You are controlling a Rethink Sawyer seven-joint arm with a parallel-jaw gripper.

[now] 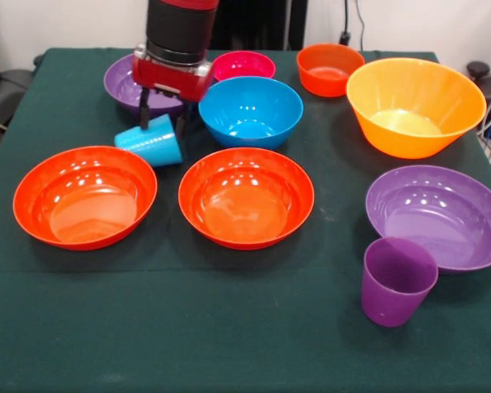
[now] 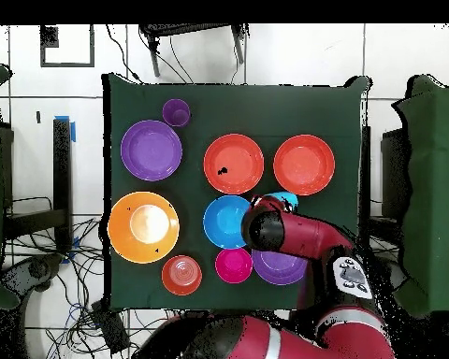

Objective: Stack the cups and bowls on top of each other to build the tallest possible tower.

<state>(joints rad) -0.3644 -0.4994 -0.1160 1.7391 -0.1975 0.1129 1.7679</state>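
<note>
My gripper hangs over the table's back left and is shut on the light blue cup, which tilts on its side between the fingers. The cup also shows in the overhead view, peeking out beside the arm. The purple cup stands upright at the front right. Two wide orange-red bowls sit side by side in front of the gripper. The medium blue bowl is just right of it. No tower stands.
A wide purple bowl lies behind the gripper, partly hidden by it. The small pink bowl and small orange bowl sit at the back. The large yellow-orange bowl and second purple bowl are at the right.
</note>
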